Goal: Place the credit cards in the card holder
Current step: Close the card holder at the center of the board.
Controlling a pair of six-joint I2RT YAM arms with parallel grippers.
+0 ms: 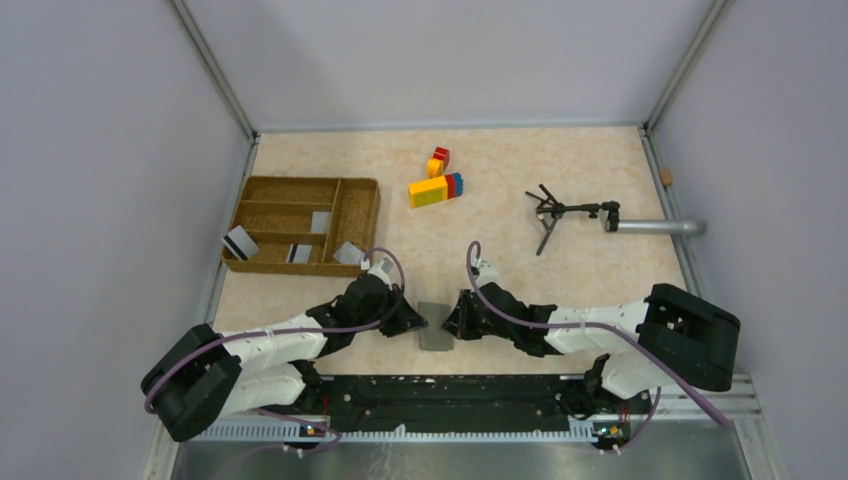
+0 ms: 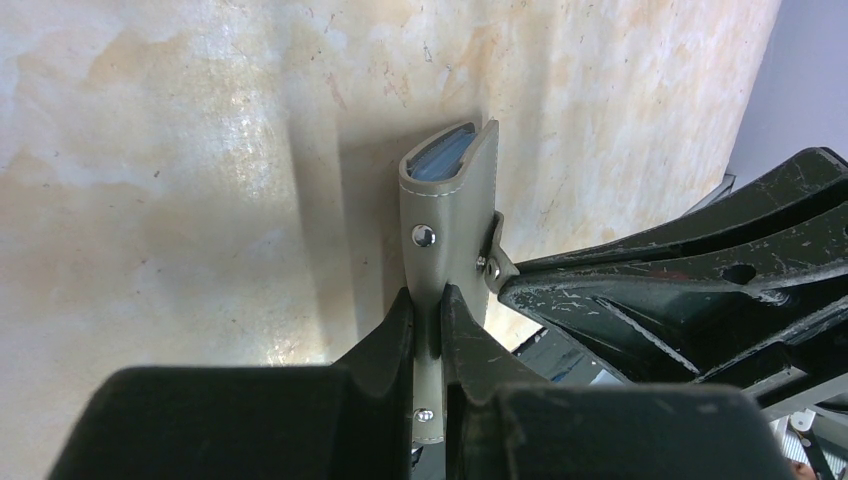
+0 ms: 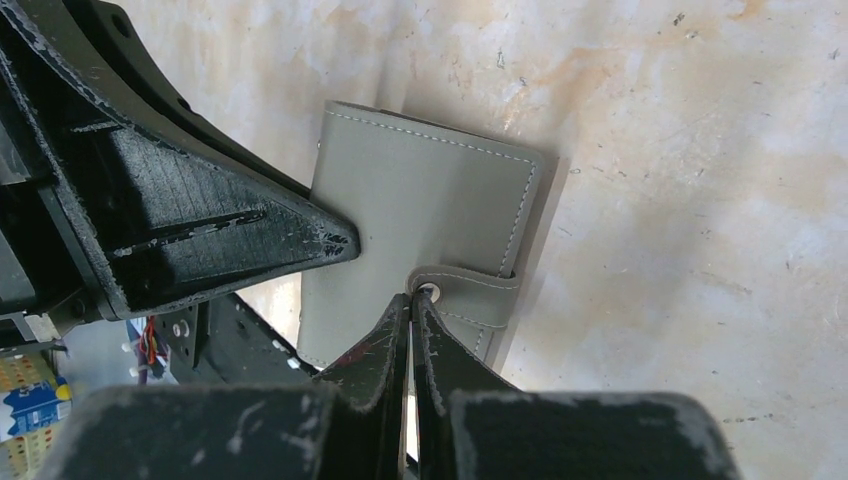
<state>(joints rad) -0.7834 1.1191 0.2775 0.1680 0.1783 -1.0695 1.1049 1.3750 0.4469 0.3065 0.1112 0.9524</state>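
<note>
Left gripper (image 2: 428,325): fingers clamped on one edge of the card holder (image 3: 420,200), which the left wrist view shows edge-on with a sliver of blue lining at the fold.
Right gripper (image 3: 412,300): jaws pressed together at the end of the closure tab (image 3: 470,290), apparently pinching it right at the snap.
Card holder: between the two grippers, low over the table (image 1: 560,290) near the arm bases. I cannot tell whether it lies flat or is slightly lifted.
Holder state: folded over, tab wrapped round its edge, so not opened out yet.
Credit cards (image 1: 321,222): several lie in the wicker tray (image 1: 262,190), well apart from the holder. None is in either gripper.
Progress: early, with only the hold on the holder done. What is left is to unfasten the tab, spread the holder, then fetch each card from the tray and slot it in.
</note>
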